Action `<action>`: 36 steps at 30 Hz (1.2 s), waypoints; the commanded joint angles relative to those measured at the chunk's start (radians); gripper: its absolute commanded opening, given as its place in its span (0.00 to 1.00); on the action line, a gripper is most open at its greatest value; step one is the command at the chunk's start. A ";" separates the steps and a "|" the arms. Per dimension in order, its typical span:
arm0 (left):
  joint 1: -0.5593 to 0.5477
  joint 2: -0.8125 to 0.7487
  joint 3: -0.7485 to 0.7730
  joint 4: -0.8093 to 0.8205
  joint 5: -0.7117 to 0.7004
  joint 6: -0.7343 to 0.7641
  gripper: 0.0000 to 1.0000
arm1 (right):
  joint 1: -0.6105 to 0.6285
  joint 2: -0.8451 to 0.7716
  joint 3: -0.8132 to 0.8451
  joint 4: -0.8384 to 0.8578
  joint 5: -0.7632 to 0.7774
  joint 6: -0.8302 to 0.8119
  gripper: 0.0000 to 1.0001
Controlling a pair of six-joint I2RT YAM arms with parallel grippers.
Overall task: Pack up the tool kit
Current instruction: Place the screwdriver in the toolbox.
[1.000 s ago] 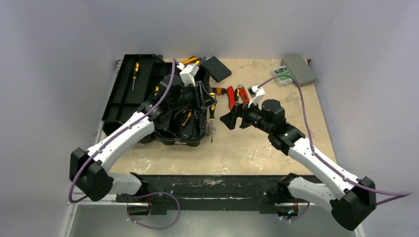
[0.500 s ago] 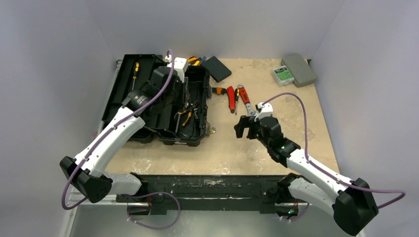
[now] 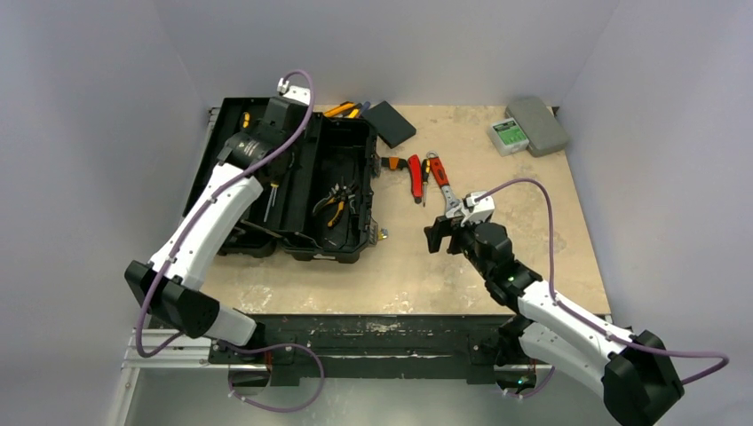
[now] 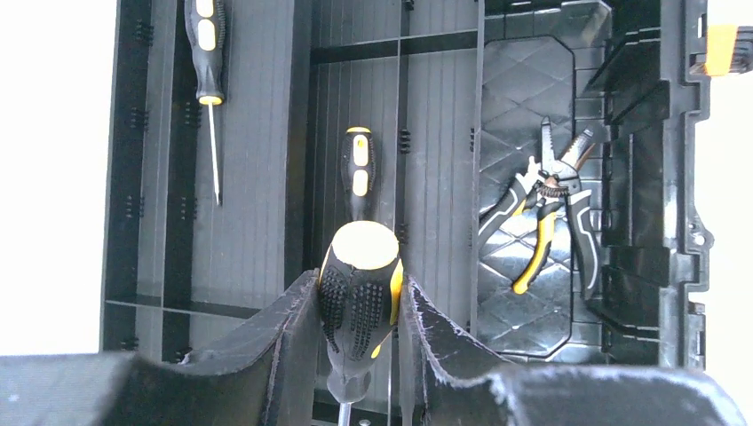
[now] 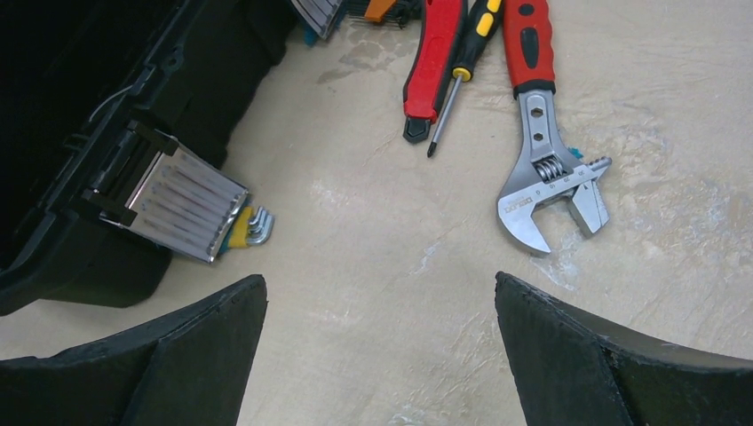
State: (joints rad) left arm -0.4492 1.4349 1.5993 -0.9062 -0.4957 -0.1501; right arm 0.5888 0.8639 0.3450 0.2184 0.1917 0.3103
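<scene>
1. The toolbox lies open right under the left gripper. Its ribbed tray is below the fingers, and the pliers rest in the deeper well off to the gripper's right.
2. The left gripper pinches a black-and-yellow screwdriver by the handle, shaft pointing down. It is probably best to lower it and lay it flat along the ribs, beside the second screwdriver just ahead, before letting go.
3. The right gripper hangs spread wide over bare table, holding nothing.
4. The wrench lies ahead and to its right, jaw end nearest. Closing across the shank looks like the surest grip.
</scene>
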 commanded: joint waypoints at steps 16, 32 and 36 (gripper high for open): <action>0.161 0.272 0.484 -0.244 -0.115 0.344 0.00 | 0.004 -0.028 -0.038 0.112 -0.032 -0.013 0.99; 0.279 0.508 0.778 -0.246 0.153 0.344 0.00 | 0.003 -0.065 -0.055 0.107 -0.029 -0.013 0.99; 0.284 0.507 0.770 -0.191 0.161 0.326 0.00 | 0.005 -0.057 -0.055 0.114 -0.029 -0.017 0.99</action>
State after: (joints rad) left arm -0.1711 1.9640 2.3180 -1.1446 -0.3588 0.1848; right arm 0.5888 0.8154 0.2932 0.2825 0.1642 0.3054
